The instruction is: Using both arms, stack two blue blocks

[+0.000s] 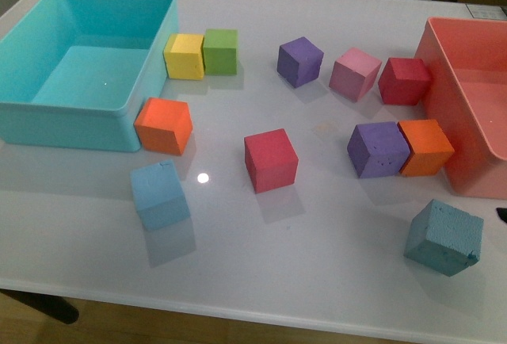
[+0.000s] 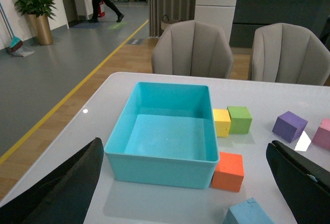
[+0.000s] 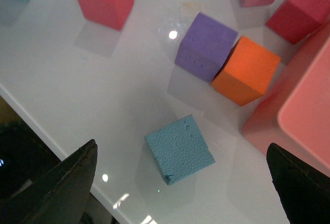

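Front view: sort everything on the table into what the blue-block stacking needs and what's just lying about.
Needed: pale blue block, dull blue block.

Lying about: turquoise bin, pink bin, yellow cube, green cube, pink cube, left orange cube, right orange cube, far purple cube, near purple cube, centre red cube, far red cube.

Foam cubes: eleven.
Blue, two: pale blue block point(image 1: 160, 195), dull blue block point(image 1: 444, 237).
Purple, two: far purple cube point(image 1: 300, 61), near purple cube point(image 1: 378, 149).
Orange, two: left orange cube point(image 1: 163, 125), right orange cube point(image 1: 425, 147).
Red, two: near red cube point(image 1: 271, 160), far red cube point(image 1: 404, 81).
One yellow cube point(image 1: 184, 55), one green cube point(image 1: 220, 51), one pink cube point(image 1: 355, 73).
Bins, two: turquoise bin point(image 1: 63, 126), pink bin point(image 1: 455, 134).
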Robot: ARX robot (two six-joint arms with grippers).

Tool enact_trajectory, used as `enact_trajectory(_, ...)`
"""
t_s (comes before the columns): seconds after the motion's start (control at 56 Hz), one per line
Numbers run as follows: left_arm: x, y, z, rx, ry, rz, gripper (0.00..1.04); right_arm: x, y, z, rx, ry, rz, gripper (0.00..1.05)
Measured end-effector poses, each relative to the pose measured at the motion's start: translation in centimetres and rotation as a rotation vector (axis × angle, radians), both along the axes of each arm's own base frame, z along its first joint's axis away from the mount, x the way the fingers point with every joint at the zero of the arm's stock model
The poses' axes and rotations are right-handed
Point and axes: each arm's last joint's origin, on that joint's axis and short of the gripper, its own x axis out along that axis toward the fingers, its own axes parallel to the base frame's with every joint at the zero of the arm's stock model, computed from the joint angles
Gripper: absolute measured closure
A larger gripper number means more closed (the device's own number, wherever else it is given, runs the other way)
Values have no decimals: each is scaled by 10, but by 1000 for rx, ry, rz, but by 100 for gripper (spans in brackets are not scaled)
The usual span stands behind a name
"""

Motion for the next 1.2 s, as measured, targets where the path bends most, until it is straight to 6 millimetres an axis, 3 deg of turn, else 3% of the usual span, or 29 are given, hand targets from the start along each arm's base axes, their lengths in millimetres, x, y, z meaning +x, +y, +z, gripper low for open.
enact_trajectory(0.25,0,0,0,0,0,0,9,33,-2,-46,-169,137,150,9)
enact_trajectory(0.429,0,0,0,0,0,0,9,51,-5,-70,-225,185,160,9)
enact_trajectory(1.108,0,0,0,0,0,0,9,73,4,-109,-283,270,178,9)
enact_trajectory(1.197,0,0,0,0,0,0,9,74,4,-113,-288,281,176,19)
